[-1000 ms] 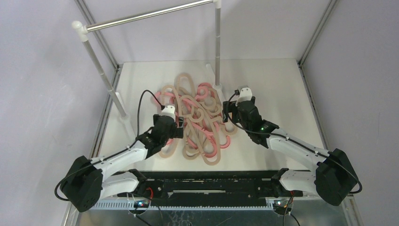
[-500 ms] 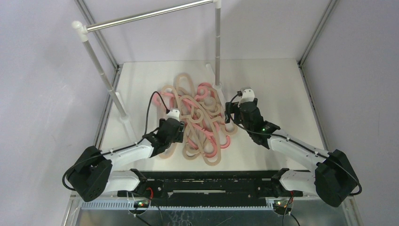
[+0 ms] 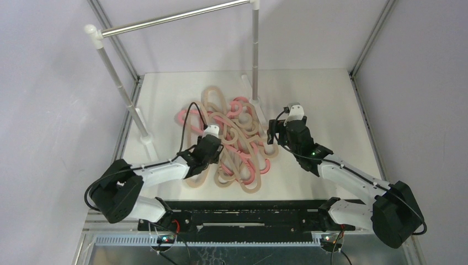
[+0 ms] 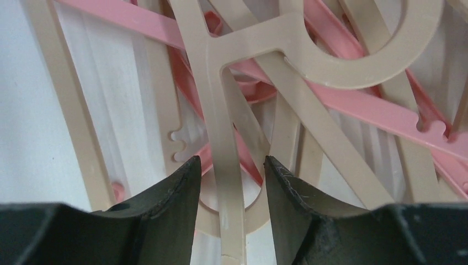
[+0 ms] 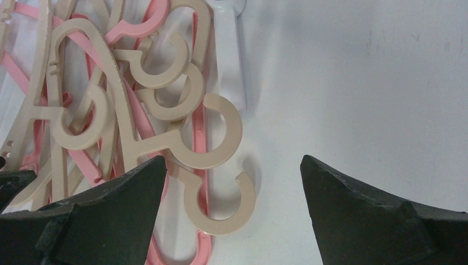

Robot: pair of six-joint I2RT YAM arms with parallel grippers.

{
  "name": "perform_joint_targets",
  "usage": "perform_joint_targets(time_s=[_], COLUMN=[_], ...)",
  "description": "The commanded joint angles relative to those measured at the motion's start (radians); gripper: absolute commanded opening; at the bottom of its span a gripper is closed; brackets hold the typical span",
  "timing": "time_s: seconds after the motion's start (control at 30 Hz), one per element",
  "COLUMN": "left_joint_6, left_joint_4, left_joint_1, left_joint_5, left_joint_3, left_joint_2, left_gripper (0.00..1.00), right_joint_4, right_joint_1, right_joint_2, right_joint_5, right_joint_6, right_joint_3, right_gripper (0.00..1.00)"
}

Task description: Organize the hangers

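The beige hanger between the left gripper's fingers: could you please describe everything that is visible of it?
The beige hanger looks like thin, flat, matte plastic. A straight bar runs from its neck, where a curved hook branches off, down between the left gripper's fingers, which flank it with slim gaps on both sides, not yet pinching. It lies on top of the pile, crossing pink hangers and other beige ones below it.

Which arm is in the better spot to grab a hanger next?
Left, probably. The left arm has its jaws either side of one beige hanger, nearly gripping it. The right arm has its jaws wide open above the edge of the pile, gripping nothing.
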Motion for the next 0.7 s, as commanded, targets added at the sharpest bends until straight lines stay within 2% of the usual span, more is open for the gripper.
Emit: perform_joint_targets(time_s=[0.0,0.07,0.17,0.43,0.57,0.67], left_joint_6=[-0.021,-0.027,-0.032,-0.040,-0.032,-0.016], left_joint_4=[0.011,0.015,0.025,0.017,-0.063,-0.153], left_joint_1=[-0.007,-0.007,-0.007,-0.007,-0.007,-0.007], left_joint_5=[-0.023,-0.025,-0.027,-0.035,-0.039,-0.043], left_joint_3=[0.027,0.026,0.023,0.026,0.060,0.109], left_joint_2=[0.051,0.068,0.084,0.103,0.024,-0.097], left_gripper=[0.50,0.49,0.40,0.01,0.00,0.00], right_joint_4=[0.039,0.038,0.035,0.037,0.037,0.039], right_joint_1=[-0.008,-0.009,-0.010,-0.024,-0.033,-0.037], right_joint_2=[-0.035,-0.039,-0.046,-0.066,-0.067,-0.064], right_joint_5=[-0.009,-0.009,-0.008,-0.009,-0.014,-0.023], right_joint_6=[0.023,0.024,0.027,0.031,0.036,0.038], right_joint_3=[-0.002,-0.005,-0.007,-0.020,-0.024,-0.023], right_gripper=[0.99,0.99,0.99,0.99,0.99,0.99])
